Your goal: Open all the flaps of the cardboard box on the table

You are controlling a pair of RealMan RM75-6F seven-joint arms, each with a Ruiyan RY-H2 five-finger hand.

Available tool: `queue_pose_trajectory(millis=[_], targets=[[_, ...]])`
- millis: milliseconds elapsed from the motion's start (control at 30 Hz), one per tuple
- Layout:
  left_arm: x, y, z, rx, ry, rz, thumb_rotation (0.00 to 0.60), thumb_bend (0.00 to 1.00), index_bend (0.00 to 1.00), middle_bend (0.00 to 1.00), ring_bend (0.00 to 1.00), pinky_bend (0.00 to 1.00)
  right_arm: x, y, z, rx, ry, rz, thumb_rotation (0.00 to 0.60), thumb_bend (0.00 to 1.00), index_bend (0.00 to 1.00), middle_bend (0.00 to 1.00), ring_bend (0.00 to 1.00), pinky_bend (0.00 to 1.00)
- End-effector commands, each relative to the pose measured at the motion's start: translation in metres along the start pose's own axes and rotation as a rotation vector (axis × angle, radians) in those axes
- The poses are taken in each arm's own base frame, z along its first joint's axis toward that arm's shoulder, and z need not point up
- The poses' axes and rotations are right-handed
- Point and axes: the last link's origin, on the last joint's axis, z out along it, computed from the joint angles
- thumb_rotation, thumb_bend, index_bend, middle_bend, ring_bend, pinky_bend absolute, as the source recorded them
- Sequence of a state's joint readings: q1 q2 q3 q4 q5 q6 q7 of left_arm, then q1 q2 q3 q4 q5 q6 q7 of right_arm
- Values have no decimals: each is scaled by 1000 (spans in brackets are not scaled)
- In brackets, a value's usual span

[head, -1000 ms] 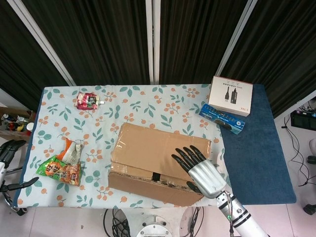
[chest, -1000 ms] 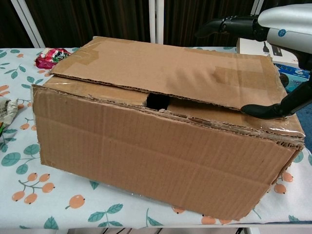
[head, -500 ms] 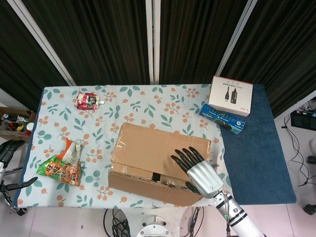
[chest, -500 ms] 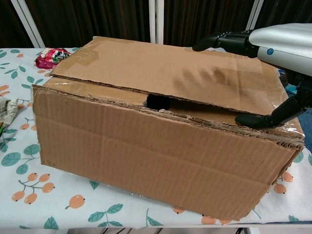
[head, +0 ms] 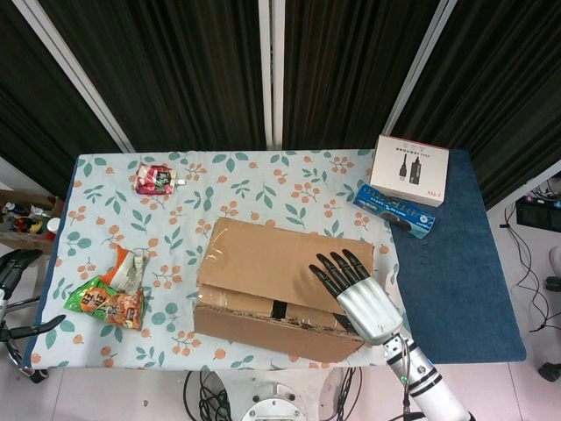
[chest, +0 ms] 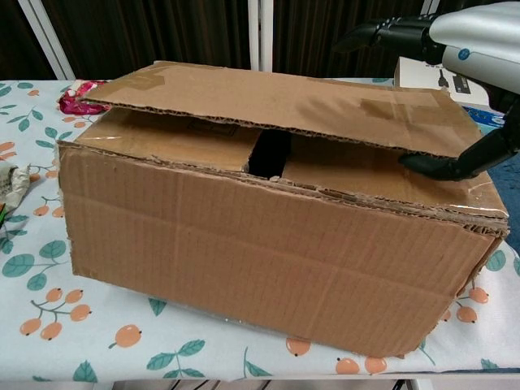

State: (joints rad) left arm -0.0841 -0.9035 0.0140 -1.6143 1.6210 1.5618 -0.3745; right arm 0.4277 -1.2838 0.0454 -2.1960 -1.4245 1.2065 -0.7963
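Observation:
The brown cardboard box (head: 263, 320) (chest: 268, 244) stands at the front middle of the table. Its far long top flap (head: 263, 259) (chest: 268, 101) is raised a little at its front edge, with a dark gap below and the inner flaps (chest: 162, 134) showing. My right hand (head: 359, 294) (chest: 471, 49) holds that flap near its right end, the fingers spread on top and the thumb (chest: 447, 166) tucked under the edge. My left hand (head: 16, 272) hangs off the table's left side, fingers apart, holding nothing.
A red pouch (head: 155, 178) lies at the back left and snack bags (head: 110, 298) at the front left. A white carton (head: 409, 169) and a blue packet (head: 394, 210) sit at the back right, by the dark blue mat (head: 456, 281).
The right hand has shifted slightly, lifting the front edge of the top flap. The gap under it has widened. The left hand has stayed put.

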Motion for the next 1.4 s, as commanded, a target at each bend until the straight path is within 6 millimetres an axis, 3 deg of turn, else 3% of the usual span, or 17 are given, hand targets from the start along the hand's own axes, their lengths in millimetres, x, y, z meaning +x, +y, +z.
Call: queue_pose_trajectory(millis=[33, 400, 733, 1000, 1100, 1300, 1400], targets=[[0, 0, 0, 1, 0, 0, 425, 0, 107, 136, 80, 168, 5, 2, 0, -6, 24, -14, 600, 326, 0, 0, 0, 0], [2, 0, 0, 1, 2, -3, 421, 0, 107, 136, 80, 168, 52, 19, 8, -68, 161, -77, 600, 331, 0, 0, 0, 0], [5, -1, 1, -4, 23, 8, 417, 0, 108, 136, 80, 168, 86, 71, 36, -236, 237, -139, 600, 326, 0, 0, 0, 0], [10, -1, 3, 3, 30, 17, 418, 0, 108, 136, 80, 168, 89, 122, 56, -357, 238, -161, 600, 322, 0, 0, 0, 0], [10, -1, 3, 8, 30, 15, 419, 0, 108, 136, 80, 168, 88, 132, 58, -369, 251, -148, 600, 317, 0, 0, 0, 0], [8, 0, 4, 6, 23, 15, 419, 0, 108, 136, 80, 168, 91, 136, 55, -348, 289, -121, 600, 306, 0, 0, 0, 0], [9, 1, 4, 3, 25, 16, 417, 0, 108, 136, 80, 168, 94, 127, 52, -292, 306, -79, 600, 315, 0, 0, 0, 0]])
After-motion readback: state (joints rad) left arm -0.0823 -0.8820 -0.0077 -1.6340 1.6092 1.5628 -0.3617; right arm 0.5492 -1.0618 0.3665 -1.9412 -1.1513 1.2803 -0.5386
